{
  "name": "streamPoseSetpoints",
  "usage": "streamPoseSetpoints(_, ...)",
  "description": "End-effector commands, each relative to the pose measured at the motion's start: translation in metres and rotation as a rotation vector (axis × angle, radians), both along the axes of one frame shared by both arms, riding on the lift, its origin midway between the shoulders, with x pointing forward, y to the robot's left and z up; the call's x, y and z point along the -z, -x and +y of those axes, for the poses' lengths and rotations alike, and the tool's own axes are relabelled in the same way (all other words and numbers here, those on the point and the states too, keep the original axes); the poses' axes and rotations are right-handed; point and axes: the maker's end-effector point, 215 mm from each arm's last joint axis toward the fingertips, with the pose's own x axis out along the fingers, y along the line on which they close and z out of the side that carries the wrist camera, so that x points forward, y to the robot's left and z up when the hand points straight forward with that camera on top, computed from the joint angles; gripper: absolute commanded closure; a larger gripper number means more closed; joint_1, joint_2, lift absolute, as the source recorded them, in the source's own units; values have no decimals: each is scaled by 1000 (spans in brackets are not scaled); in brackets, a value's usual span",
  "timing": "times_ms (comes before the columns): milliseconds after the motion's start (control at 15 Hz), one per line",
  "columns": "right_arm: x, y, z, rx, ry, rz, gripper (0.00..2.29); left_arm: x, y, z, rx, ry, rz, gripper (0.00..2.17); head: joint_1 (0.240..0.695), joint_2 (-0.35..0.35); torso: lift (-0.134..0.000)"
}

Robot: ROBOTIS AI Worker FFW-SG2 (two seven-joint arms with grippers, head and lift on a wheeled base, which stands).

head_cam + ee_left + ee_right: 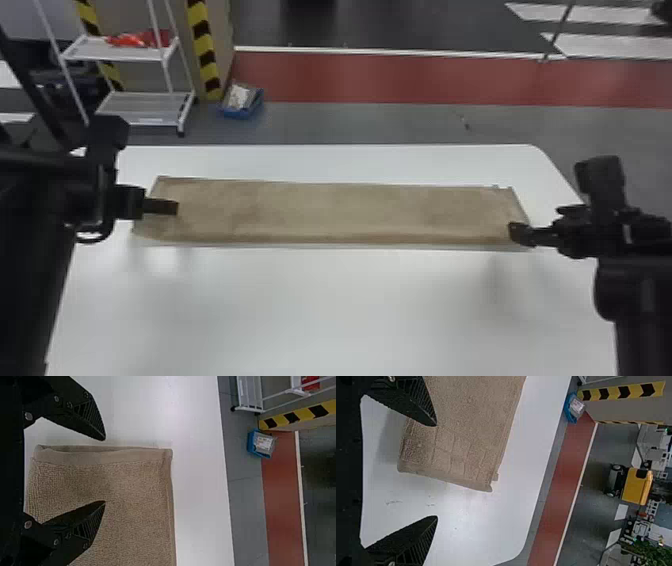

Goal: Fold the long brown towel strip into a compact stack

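The brown towel strip (330,212) lies flat and stretched from left to right across the white table. My left gripper (161,206) is over its left end; in the left wrist view that gripper (104,471) stands open, its fingers on either side of the level of the towel's hemmed end (103,457). At the right end, near the front corner, is my right gripper (521,234). Seen in the right wrist view, the right gripper (436,471) is wide open, one finger over the towel (462,427) and the other over bare table.
The white table (325,305) extends in front of the towel, with a narrower strip behind it. Beyond the table's far edge, a white wire rack (145,107) and a blue bin (242,102) stand on the floor.
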Motion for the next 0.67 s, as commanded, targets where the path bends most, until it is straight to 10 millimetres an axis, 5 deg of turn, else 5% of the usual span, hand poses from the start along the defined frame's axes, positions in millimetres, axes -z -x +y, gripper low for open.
streamPoseSetpoints(0,-1,1,-1,3,0,0,33,2,1,-1,-1,18,5,721,695,-58,-123)
streamPoseSetpoints(67,-2,1,0,2,-1,-4,33,4,2,0,-1,18,8,724,695,-60,-123)
streamPoseSetpoints(133,-1,2,-1,3,-2,-3,33,6,4,-1,1,22,13,1001,695,-61,-123)
streamPoseSetpoints(200,-1,3,-1,2,-3,-1,33,9,6,-2,-2,22,19,1717,695,-62,-123)
streamPoseSetpoints(600,3,9,-5,12,-6,5,33,5,22,-1,-2,39,33,2142,695,-62,-123)
